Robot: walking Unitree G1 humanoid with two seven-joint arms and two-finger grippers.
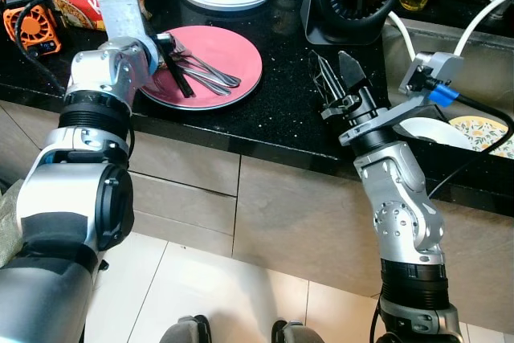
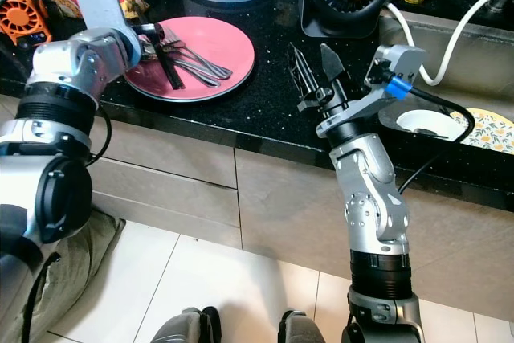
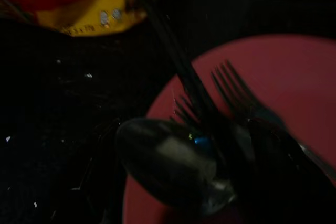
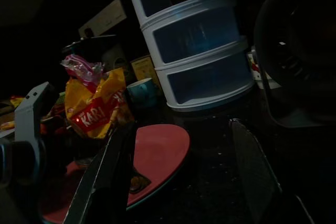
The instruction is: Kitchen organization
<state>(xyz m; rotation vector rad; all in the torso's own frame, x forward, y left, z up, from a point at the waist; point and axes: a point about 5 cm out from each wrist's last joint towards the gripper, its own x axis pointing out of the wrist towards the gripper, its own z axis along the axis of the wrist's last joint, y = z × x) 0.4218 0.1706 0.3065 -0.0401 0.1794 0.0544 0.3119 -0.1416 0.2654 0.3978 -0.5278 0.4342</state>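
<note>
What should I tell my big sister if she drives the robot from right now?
Left gripper: down on the pink plate, fingers among the forks and spoon; grip unclear.
Right gripper: open, hovering above the black counter, holding nothing.
Done: cutlery is gathered on the plate.
Left: lift the cutlery and put it away; the sink lies to the right.
</note>
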